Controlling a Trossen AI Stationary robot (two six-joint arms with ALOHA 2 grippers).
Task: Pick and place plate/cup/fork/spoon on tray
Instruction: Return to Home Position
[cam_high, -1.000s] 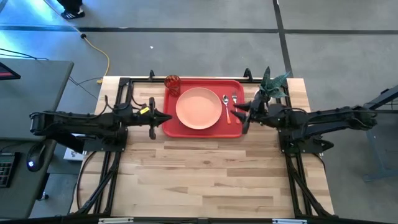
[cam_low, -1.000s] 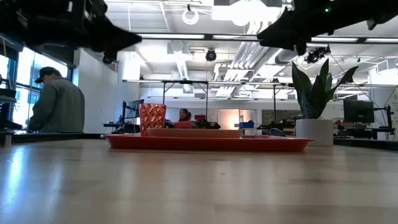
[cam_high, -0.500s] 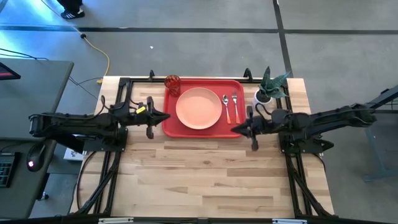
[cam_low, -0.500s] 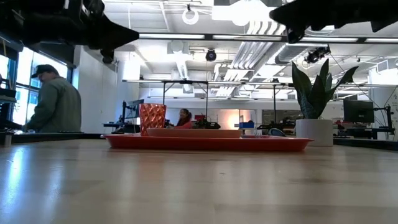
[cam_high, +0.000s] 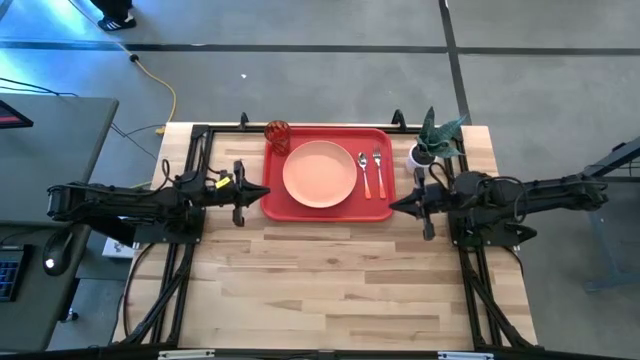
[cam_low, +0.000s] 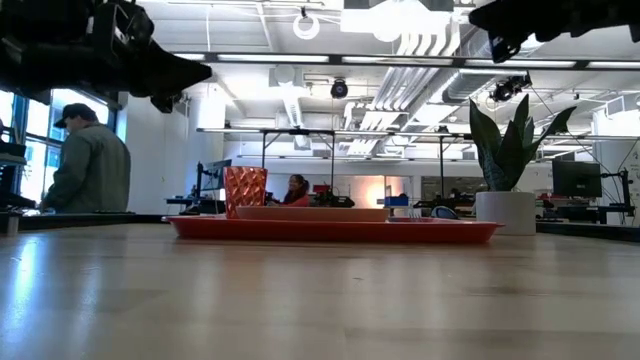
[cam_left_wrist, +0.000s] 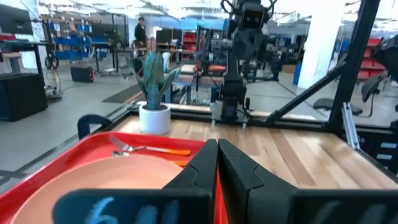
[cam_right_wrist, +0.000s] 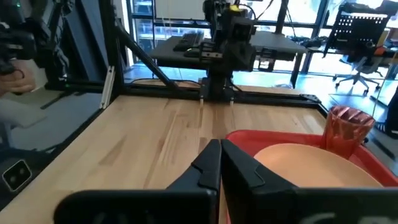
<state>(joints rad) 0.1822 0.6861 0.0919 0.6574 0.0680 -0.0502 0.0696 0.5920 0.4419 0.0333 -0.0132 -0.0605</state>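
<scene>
Retracted since the earlier frame, the right claw (cam_high: 393, 205), fingers together, hangs off the tray's (cam_high: 277, 207) right edge; left claw (cam_high: 264, 190), also together, is at its left edge. Plate (cam_high: 319, 174), cup (cam_high: 277, 133), spoon (cam_high: 364, 172) and fork (cam_high: 378, 170) lie on the tray. Risk: a low sweep could nudge the tray.

L hand (cam_high: 262, 190) closed, R hand (cam_high: 394, 205) closed, both raised

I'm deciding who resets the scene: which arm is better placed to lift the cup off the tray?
Probably the left. The cup stands at the tray's far left corner, nearer the left gripper beside the tray's left edge. The right gripper sits off the right edge, with the plate between.
</scene>
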